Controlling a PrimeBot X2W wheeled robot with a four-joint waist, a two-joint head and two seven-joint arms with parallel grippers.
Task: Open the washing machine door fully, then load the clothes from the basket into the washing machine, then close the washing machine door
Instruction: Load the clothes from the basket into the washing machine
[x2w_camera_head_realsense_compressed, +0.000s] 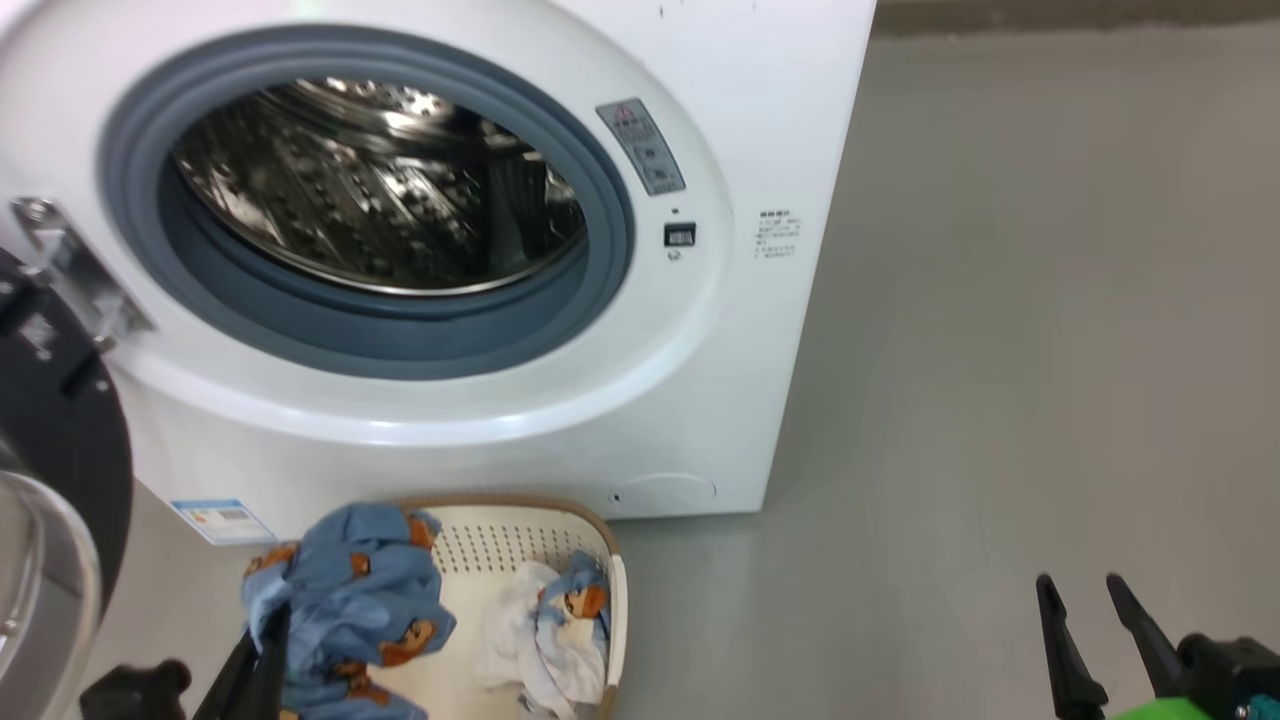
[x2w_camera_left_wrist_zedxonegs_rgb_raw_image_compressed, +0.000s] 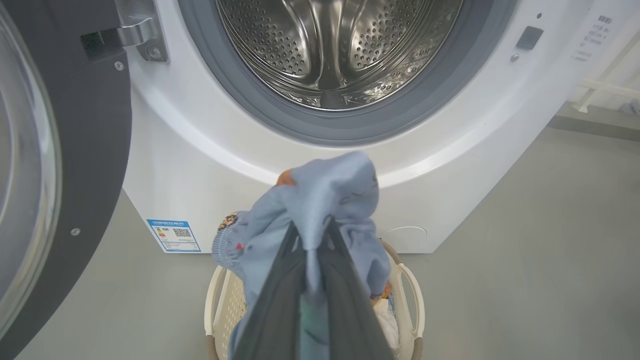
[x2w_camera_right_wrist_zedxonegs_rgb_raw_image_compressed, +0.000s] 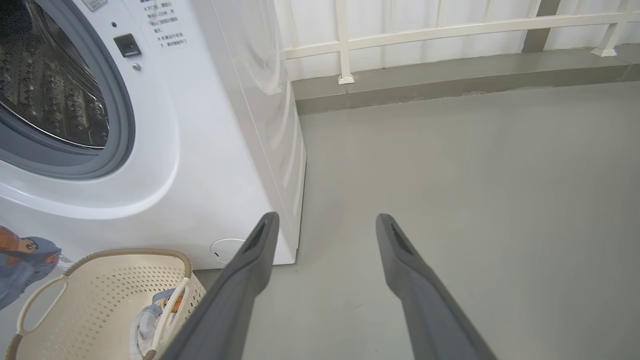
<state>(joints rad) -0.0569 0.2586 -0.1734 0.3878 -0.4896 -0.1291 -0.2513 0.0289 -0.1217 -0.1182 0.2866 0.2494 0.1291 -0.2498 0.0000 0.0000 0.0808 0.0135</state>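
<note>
The white washing machine (x2w_camera_head_realsense_compressed: 720, 380) stands with its steel drum (x2w_camera_head_realsense_compressed: 380, 190) exposed. Its black-ringed washing machine door (x2w_camera_head_realsense_compressed: 60, 450) hangs swung out at the left, also in the left wrist view (x2w_camera_left_wrist_zedxonegs_rgb_raw_image_compressed: 95, 150). My left gripper (x2w_camera_left_wrist_zedxonegs_rgb_raw_image_compressed: 310, 230) is shut on a light blue garment with orange-brown patches (x2w_camera_left_wrist_zedxonegs_rgb_raw_image_compressed: 325, 190), lifted above the cream basket (x2w_camera_head_realsense_compressed: 520, 535) and below the drum opening. More clothes (x2w_camera_head_realsense_compressed: 560, 620), blue and white, lie in the basket's right end. At the lower right my right gripper (x2w_camera_head_realsense_compressed: 1080, 582) is open and holds nothing, well right of the basket.
Grey floor (x2w_camera_head_realsense_compressed: 1000, 350) stretches to the right of the machine. A white railing (x2w_camera_right_wrist_zedxonegs_rgb_raw_image_compressed: 450, 30) on a low kerb runs along the back. A blue label (x2w_camera_left_wrist_zedxonegs_rgb_raw_image_compressed: 173, 235) sits at the machine's lower left corner. The door's metal hinge (x2w_camera_left_wrist_zedxonegs_rgb_raw_image_compressed: 137, 35) juts out beside the opening.
</note>
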